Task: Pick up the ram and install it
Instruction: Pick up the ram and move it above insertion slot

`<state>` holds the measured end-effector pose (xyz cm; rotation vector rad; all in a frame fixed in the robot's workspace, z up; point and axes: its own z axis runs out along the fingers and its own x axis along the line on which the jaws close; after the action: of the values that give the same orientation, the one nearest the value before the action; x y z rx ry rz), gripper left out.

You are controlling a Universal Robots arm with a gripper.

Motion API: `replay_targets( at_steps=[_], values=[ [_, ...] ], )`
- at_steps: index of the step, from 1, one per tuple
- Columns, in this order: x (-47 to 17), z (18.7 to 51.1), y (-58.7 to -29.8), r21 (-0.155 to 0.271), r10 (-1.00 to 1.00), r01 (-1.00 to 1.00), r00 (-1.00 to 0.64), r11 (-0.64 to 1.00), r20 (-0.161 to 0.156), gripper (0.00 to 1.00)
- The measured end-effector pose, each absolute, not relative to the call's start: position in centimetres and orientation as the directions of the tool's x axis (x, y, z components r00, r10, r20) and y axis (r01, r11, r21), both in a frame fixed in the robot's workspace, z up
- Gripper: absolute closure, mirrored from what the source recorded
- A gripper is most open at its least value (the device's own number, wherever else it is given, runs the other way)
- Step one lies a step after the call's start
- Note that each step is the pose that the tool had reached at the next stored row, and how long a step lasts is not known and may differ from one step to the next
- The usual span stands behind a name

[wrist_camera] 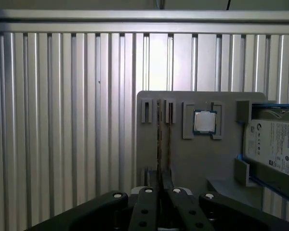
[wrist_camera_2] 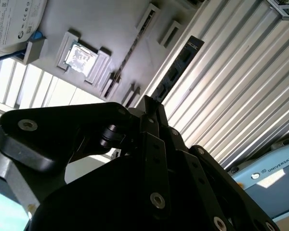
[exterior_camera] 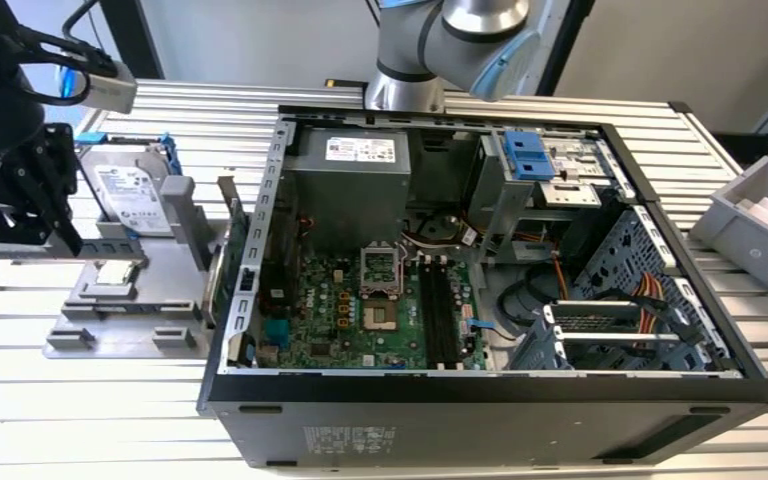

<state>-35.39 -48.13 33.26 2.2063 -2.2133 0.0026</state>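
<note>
The ram (wrist_camera_2: 177, 68) is a long dark stick running out from my fingertips (wrist_camera_2: 145, 109) in the second wrist view. My black gripper (exterior_camera: 31, 230) hangs at the exterior view's left, above the grey holder plate (exterior_camera: 131, 300). Its fingers look shut on the ram's near end. In the first wrist view the ram (wrist_camera: 159, 144) appears edge-on as a thin line rising from the gripper (wrist_camera: 162, 185). The open computer case (exterior_camera: 491, 400) lies to the right, with the motherboard (exterior_camera: 337, 315) and its long black slots (exterior_camera: 438, 305) facing up.
On the holder plate sit a small square silver chip (wrist_camera: 204, 121) and a hard drive in a blue frame (exterior_camera: 131, 195). The case's metal wall (exterior_camera: 244, 270) rises between plate and motherboard. A grey bin (exterior_camera: 764, 225) stands at the far right on the ribbed metal table (wrist_camera: 62, 120).
</note>
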Motion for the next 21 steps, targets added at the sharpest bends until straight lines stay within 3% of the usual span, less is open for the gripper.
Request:
replay_targets(
  at_steps=[21],
  values=[
    [-35.4,35.9,-48.1,0.011,-1.000,-1.000,-0.003,0.003,0.013,1.00]
  ],
)
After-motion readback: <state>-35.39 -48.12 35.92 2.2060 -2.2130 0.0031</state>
